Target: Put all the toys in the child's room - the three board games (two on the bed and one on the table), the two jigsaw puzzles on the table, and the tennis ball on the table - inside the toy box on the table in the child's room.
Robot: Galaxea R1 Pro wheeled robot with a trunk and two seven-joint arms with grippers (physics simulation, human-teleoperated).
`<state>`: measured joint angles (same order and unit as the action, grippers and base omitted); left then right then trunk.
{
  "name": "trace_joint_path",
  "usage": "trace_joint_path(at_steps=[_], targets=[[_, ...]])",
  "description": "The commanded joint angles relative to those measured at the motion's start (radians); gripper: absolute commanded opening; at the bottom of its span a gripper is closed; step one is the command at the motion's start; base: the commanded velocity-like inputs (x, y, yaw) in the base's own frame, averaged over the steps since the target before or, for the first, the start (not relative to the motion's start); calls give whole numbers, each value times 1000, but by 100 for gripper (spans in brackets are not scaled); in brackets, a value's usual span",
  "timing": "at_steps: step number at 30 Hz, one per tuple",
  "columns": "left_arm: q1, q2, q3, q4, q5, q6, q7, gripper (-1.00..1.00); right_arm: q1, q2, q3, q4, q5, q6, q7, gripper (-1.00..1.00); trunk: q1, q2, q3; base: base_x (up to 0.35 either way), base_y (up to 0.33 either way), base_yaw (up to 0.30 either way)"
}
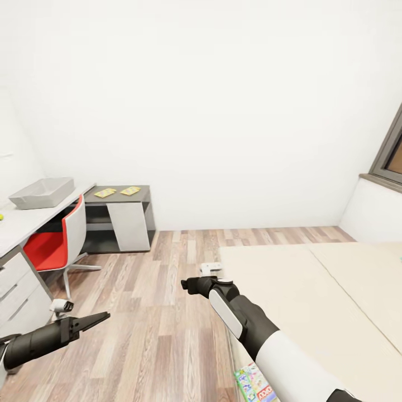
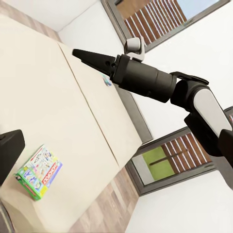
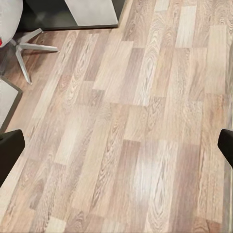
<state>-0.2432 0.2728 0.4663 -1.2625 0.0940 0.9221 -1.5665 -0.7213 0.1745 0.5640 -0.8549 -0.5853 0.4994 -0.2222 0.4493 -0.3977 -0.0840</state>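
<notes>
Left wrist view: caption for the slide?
Right arm reaching over the beige bed, a white-and-green board game lying near the mattress edge, slatted windows behind.

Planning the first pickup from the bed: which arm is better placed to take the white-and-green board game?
Probably the right. The board game lies at the bed edge just under the right arm; the left gripper hangs over the floor on the desk side.

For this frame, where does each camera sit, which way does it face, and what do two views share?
Head view: high on the robot, looking down at floor, table, toy box, bed; both arms show.
Left wrist view: on the left arm, facing the bed, a board game, the right gripper.
Right wrist view: faces the floor; fingertips at the edges.
Shared: the board game, head and left wrist.
</notes>
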Motion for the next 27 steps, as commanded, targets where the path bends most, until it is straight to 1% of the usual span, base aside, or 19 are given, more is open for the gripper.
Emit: trace_joint_path(at_steps=[1, 27], targets=[[-1, 0, 0, 0, -1, 11, -4, 100, -1, 0, 2, -1, -10, 2, -9, 100, 1, -2, -2, 0, 141, 0], [-1, 0, 4, 0, -1, 11, -4, 100, -1, 0, 2, -1, -12, 2, -8, 100, 1, -2, -2, 0, 122, 0]])
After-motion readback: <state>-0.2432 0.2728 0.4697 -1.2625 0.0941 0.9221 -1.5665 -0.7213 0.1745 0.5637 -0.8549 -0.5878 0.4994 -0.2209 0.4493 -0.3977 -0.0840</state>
